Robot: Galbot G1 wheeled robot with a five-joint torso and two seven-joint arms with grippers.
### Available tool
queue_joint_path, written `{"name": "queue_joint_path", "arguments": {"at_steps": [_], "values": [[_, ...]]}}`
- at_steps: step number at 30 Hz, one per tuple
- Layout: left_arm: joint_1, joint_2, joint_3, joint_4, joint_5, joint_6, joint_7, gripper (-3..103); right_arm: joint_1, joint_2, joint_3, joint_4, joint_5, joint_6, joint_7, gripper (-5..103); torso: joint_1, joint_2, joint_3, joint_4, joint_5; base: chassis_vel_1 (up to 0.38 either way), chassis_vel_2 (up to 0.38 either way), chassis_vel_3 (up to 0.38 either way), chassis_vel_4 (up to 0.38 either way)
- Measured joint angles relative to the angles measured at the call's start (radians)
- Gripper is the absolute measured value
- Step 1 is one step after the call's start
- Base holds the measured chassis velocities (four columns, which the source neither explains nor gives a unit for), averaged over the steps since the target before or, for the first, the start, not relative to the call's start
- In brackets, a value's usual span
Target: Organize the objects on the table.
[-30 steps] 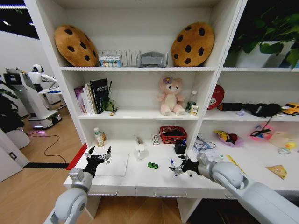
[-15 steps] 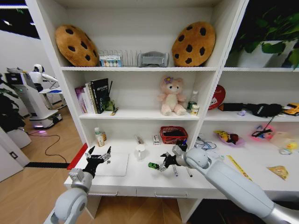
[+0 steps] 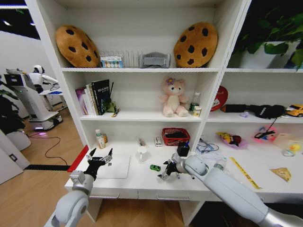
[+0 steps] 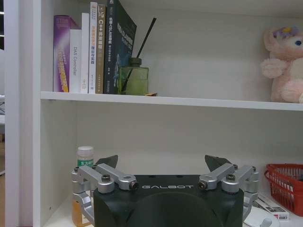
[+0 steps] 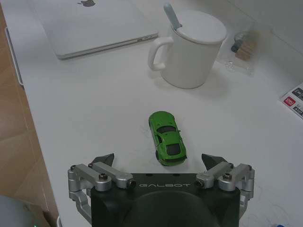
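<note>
A tiny green toy car stands on the white table, rear toward my right gripper. My right gripper hovers just right of the car, open, with the car's rear end at its fingertips' line and nothing held. A slim silver-white laptop lies closed at the table's left. My left gripper hangs open above the laptop's near-left corner, holding nothing. A black pen cup stands behind my right arm.
A white lidded mug stands behind the car. A red basket and a small bottle sit at the back. Shelves with books, a plush bear and cushions rise above. The table's front edge is close below both grippers.
My right gripper has swung left from the pens toward the green car, then settled slightly lower beside it. The left arm has not moved.
</note>
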Motion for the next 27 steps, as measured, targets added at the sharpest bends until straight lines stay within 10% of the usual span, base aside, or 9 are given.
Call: {"name": "queue_joint_path", "arguments": {"at_steps": [27], "values": [[0.0,0.0,0.0,0.0,0.0,0.0,0.0,100,0.003,0.045,0.001,-0.074,-0.048,0.003,0.029,91,0.0,0.0,0.0,-0.0002,0.0001,0.0,0.0,0.0,0.0]]}}
